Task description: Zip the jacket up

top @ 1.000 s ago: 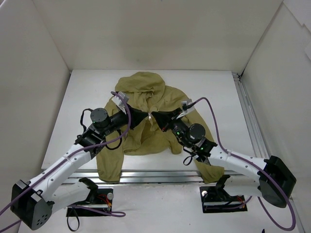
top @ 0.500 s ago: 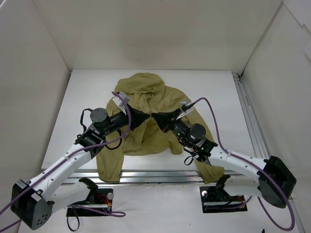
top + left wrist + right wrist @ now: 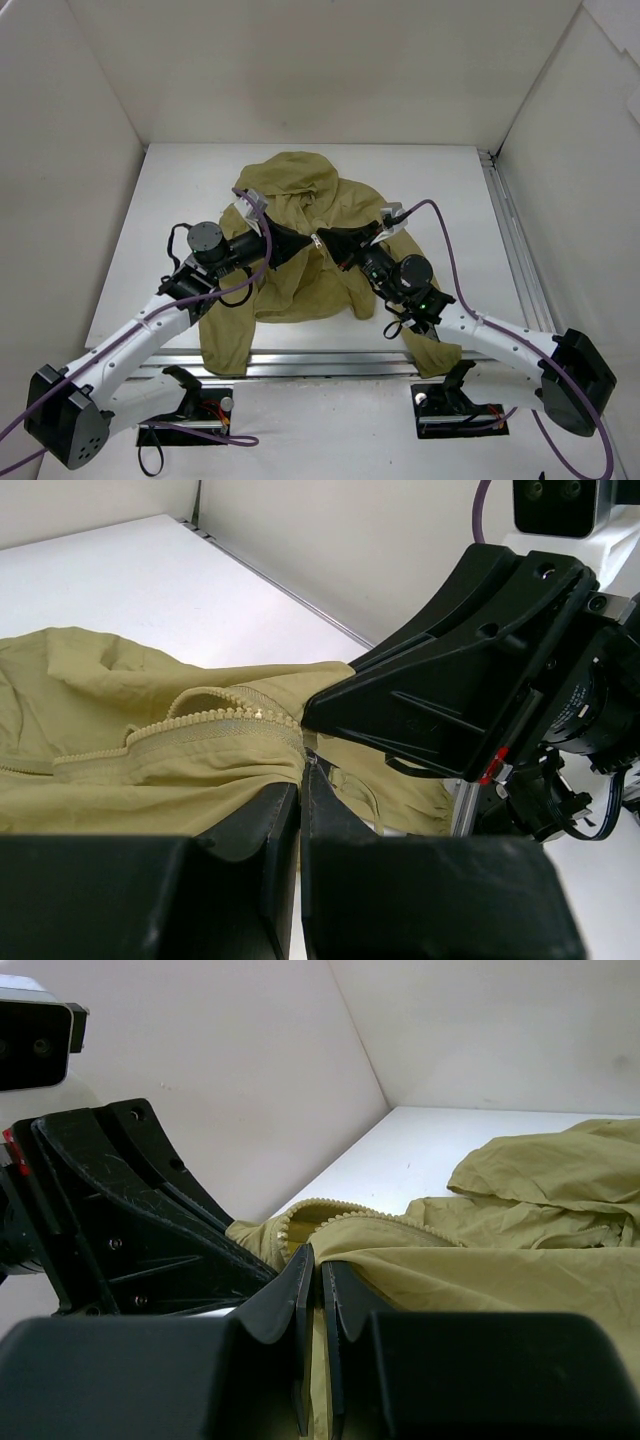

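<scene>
Top external view: I see both arms reaching inward over the jacket (image 3: pixel 300 290). The left gripper (image 3: pixel 302 243) and the right gripper (image 3: pixel 326 241) meet almost tip to tip at its chest. Each has its jaws pressed together on olive fabric beside the zipper teeth (image 3: pixel 215 718). The hood (image 3: pixel 295 175) lies beyond the fingertips, the hem back beneath the forearms. White table (image 3: pixel 170 200) shows outboard of each arm, and the walls (image 3: pixel 80 120) stand further out.
</scene>
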Controlling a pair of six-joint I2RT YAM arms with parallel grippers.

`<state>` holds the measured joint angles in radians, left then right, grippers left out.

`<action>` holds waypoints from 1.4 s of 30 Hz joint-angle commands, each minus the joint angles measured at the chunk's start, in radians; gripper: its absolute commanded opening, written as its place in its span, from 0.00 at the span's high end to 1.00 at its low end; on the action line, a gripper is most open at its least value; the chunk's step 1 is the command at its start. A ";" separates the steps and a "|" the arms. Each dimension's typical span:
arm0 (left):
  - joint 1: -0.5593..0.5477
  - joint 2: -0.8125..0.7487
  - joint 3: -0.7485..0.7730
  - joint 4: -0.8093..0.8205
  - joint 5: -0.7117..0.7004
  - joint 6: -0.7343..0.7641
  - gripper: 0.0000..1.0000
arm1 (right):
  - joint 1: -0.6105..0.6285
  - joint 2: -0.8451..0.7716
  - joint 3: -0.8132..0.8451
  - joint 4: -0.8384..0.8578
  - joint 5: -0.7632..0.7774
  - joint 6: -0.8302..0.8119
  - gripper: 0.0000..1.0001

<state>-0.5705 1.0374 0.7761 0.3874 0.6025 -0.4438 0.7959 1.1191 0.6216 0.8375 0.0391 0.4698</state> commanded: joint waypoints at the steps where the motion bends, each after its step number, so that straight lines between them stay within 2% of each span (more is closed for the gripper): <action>1: -0.002 0.009 0.018 0.070 0.052 -0.016 1.00 | 0.000 -0.027 0.027 0.135 -0.031 0.007 1.00; 7: -0.002 0.036 0.011 0.126 0.094 -0.056 1.00 | 0.002 0.004 0.036 0.150 -0.064 0.013 1.00; 25: -0.002 0.065 0.000 0.153 0.169 -0.078 1.00 | -0.003 0.074 0.095 0.127 -0.099 0.016 1.00; 37: 0.049 0.032 -0.032 0.134 0.102 -0.104 1.00 | -0.007 0.021 0.079 0.063 -0.099 0.010 1.00; 42: 0.058 0.010 -0.051 0.131 0.068 -0.115 0.96 | -0.015 -0.014 0.067 0.032 -0.082 0.004 1.00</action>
<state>-0.5236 1.0771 0.7158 0.4568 0.6991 -0.5449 0.7818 1.1614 0.6617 0.7944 -0.0193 0.4709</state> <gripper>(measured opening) 0.031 0.021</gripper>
